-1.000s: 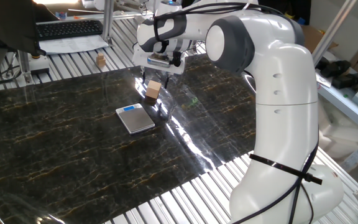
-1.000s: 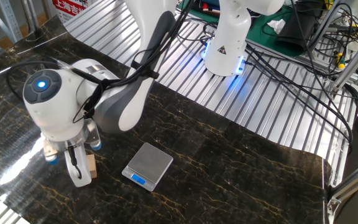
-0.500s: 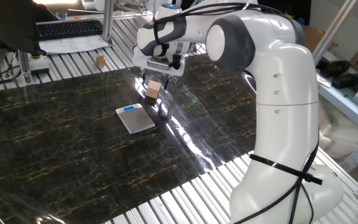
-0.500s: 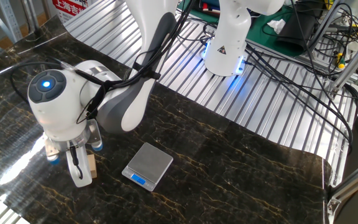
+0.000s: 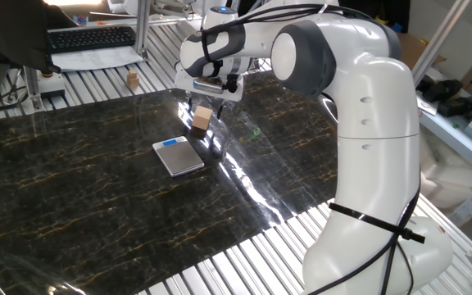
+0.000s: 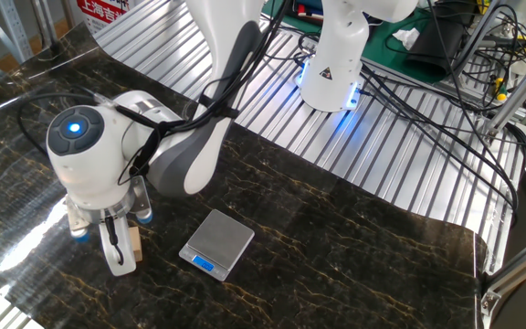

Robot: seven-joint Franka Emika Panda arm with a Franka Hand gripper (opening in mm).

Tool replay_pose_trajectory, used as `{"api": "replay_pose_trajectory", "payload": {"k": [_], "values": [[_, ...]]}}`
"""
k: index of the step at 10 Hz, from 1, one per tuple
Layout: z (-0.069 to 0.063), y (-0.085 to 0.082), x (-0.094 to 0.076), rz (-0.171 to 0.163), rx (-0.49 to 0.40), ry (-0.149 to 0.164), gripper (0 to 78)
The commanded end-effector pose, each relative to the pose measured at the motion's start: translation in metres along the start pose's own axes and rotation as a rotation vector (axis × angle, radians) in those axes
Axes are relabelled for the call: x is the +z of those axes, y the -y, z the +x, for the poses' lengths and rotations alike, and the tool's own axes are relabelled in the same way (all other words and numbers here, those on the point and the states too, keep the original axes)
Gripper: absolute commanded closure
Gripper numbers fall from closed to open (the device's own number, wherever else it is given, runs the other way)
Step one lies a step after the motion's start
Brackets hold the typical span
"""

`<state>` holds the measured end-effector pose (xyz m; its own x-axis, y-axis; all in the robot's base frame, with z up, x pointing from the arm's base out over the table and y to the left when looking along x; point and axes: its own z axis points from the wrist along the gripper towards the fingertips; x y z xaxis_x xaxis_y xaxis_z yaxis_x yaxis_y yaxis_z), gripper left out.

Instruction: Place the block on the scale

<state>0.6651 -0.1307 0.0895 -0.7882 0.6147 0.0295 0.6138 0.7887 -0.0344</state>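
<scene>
Now slightly lower: gripper (image 5: 202, 120) near block (image 5: 201, 119).

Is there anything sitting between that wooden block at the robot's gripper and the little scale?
Nothing. In both fixed views only bare dark marbled tabletop separates the block, between the tool's open fingers, from the scale.

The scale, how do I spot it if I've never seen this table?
Find the big white robot arm over the dark marbled table. Just beside its gripper, which is open around a tan wooden block, lies the scale. It is the only flat silver square, with a blue strip along one edge.
</scene>
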Motion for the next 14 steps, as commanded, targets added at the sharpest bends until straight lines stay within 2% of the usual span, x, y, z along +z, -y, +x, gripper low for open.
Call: {"api": "replay_pose_trajectory", "payload": {"k": [1,7,8,14], "values": [[0.0009,-0.0007,0.0006,-0.001,0.019,0.008,0.1],[0.0017,-0.0015,0.0008,-0.003,0.006,0.013,0.1],[0.0018,-0.0015,0.0008,-0.005,0.008,0.015,76.4],[0.0018,-0.0015,0.0008,-0.005,0.008,0.015,76.4]]}}
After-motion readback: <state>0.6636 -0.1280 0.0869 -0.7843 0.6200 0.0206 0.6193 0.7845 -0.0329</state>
